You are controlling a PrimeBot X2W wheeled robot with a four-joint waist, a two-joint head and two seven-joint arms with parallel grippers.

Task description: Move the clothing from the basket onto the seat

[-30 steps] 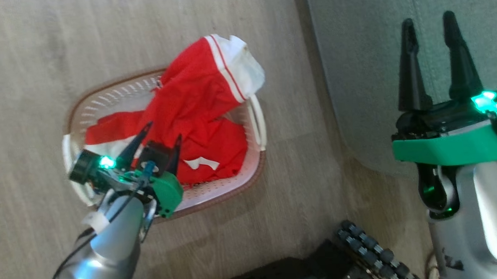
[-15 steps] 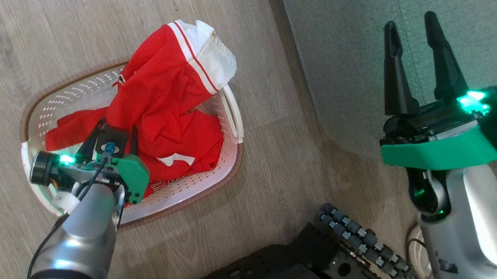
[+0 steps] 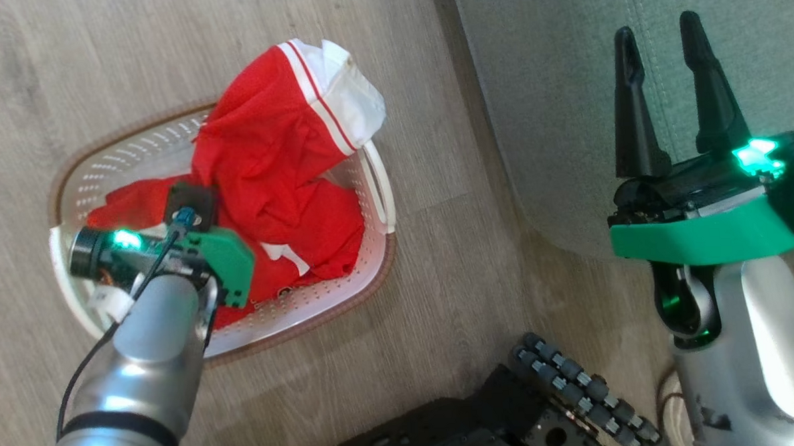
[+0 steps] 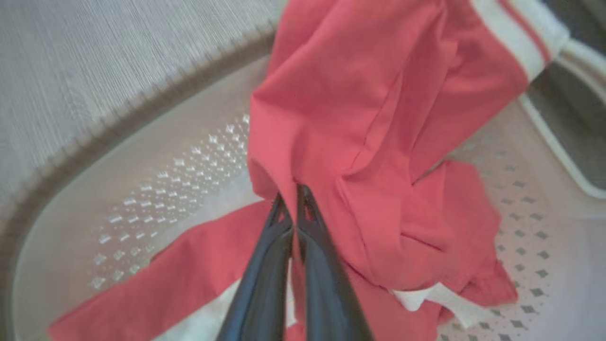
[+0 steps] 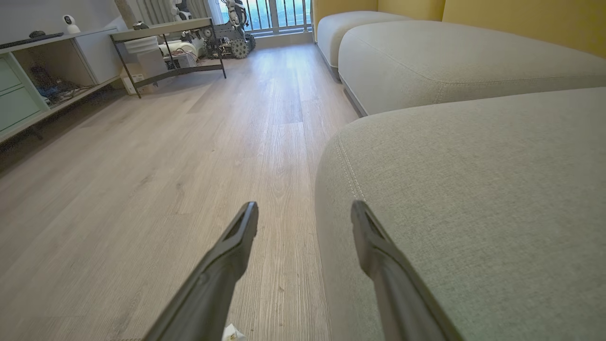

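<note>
Here, the left pincer is clamped on the clothing, inside the basket.

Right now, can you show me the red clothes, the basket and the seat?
clothing (image 3: pixel 267 155): head view, red fabric of the upper garment.
basket (image 3: pixel 336 296): head view, white perforated wall.
seat (image 3: pixel 551 75): head view, bare grey cushion.

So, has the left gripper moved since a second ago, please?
Yes: the left gripper moved inward from the near rim of the basket and closed on the clothing.
</note>
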